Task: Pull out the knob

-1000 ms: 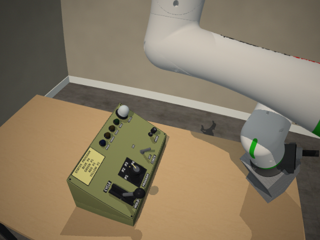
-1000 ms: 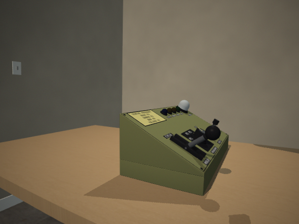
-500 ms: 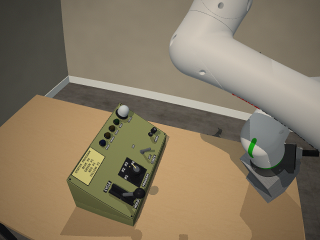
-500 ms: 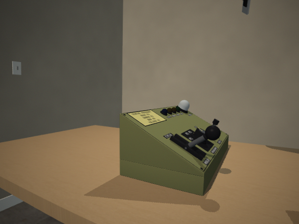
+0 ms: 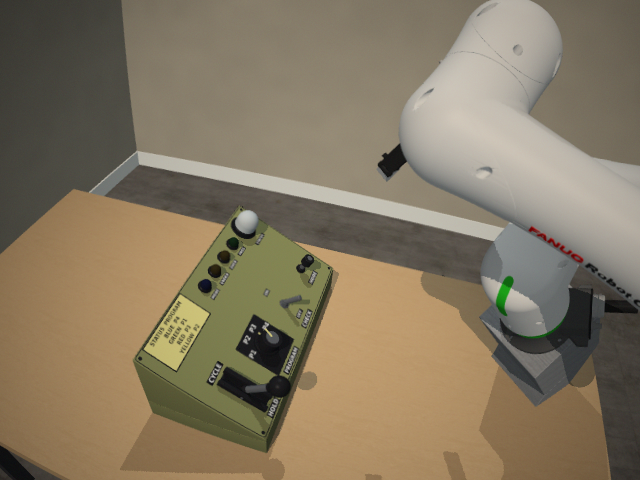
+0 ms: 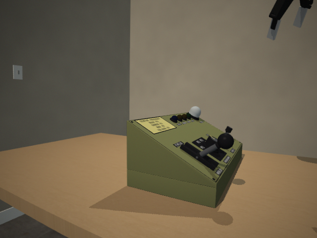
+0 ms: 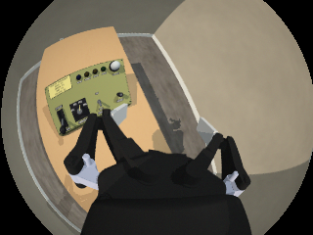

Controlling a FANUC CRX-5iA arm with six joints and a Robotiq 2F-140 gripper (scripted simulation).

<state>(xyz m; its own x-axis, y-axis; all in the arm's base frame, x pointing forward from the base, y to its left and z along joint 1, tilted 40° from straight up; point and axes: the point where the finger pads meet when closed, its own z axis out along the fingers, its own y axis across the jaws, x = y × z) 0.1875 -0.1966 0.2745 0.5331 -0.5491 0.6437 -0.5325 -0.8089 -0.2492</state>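
Note:
The olive console [image 5: 242, 304] [image 6: 151, 158] [image 7: 105, 86] stands on the wooden table [image 5: 72, 258] [image 6: 64, 158]. The small black MODE knob [image 5: 307, 260] [image 6: 228, 128] sits at the panel's upper right corner, above its label. My gripper [image 6: 285, 24] [image 7: 163, 117] is open and empty. It hangs high in the air, up and to the right of the console and far from the knob. In the top view only one finger [image 5: 388, 165] shows from behind the arm.
On the panel are a white dome [image 5: 247, 221], a row of dark lamps [image 5: 219, 264], a grey toggle [image 5: 290, 301], the PROGRAM dial [image 5: 272, 338] and a lever with a black ball [image 5: 279, 384] [image 6: 225, 140]. The robot base [image 5: 537, 356] stands at the table's right.

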